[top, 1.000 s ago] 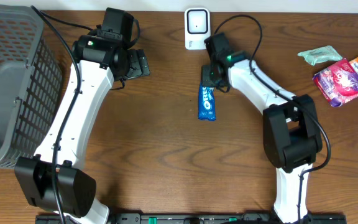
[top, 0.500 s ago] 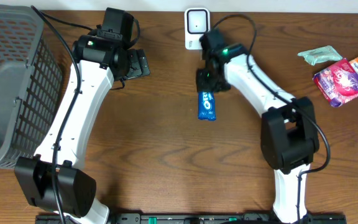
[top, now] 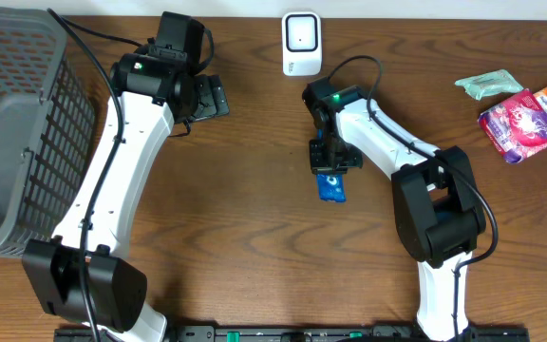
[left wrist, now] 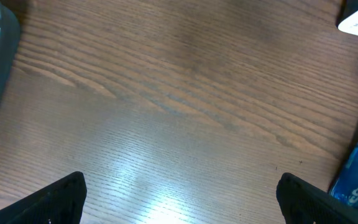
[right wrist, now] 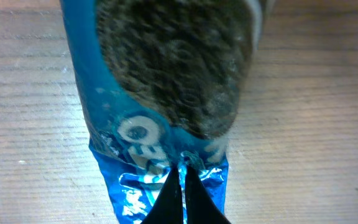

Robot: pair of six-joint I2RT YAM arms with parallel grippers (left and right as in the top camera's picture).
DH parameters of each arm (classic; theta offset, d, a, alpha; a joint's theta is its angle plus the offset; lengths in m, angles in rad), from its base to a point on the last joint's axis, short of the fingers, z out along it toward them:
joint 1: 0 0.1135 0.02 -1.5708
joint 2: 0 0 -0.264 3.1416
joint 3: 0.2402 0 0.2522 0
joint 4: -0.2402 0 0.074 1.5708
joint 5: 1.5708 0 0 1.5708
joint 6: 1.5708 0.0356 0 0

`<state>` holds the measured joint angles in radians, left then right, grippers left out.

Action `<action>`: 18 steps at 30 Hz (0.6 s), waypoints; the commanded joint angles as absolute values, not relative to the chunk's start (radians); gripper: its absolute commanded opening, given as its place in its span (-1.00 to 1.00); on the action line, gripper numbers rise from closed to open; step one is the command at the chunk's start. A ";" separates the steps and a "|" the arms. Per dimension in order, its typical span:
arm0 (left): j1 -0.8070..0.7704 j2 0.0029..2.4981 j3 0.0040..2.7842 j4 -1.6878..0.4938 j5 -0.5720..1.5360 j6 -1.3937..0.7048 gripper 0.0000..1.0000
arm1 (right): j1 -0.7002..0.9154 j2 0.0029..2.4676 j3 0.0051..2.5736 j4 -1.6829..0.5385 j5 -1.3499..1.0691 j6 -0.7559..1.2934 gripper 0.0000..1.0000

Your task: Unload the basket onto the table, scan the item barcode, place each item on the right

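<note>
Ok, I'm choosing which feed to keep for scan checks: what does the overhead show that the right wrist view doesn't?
Overhead only: the scanner, the basket, the left gripper and the snack packets. Right wrist only: how the right gripper pinches the Oreo pack by its crimped end. Both: the Oreo pack and the wooden table.

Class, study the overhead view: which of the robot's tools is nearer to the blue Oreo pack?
Right. The right tool is shut on the end of the Oreo pack, right above it. The left tool stands open, well away on the robot's left.
</note>
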<state>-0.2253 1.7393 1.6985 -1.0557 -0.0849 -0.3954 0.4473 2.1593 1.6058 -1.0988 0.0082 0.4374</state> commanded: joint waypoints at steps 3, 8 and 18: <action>-0.224 1.745 1.704 -1.061 -0.094 -0.393 0.96 | 0.435 2.090 1.683 -1.117 0.036 0.448 -0.80; -0.224 1.745 1.704 -1.061 -0.094 -0.393 0.95 | 0.448 2.082 1.691 -1.091 0.036 0.447 -0.38; -0.224 1.745 1.704 -1.061 -0.094 -0.393 0.96 | 0.549 2.098 1.688 -0.974 0.260 0.434 -0.06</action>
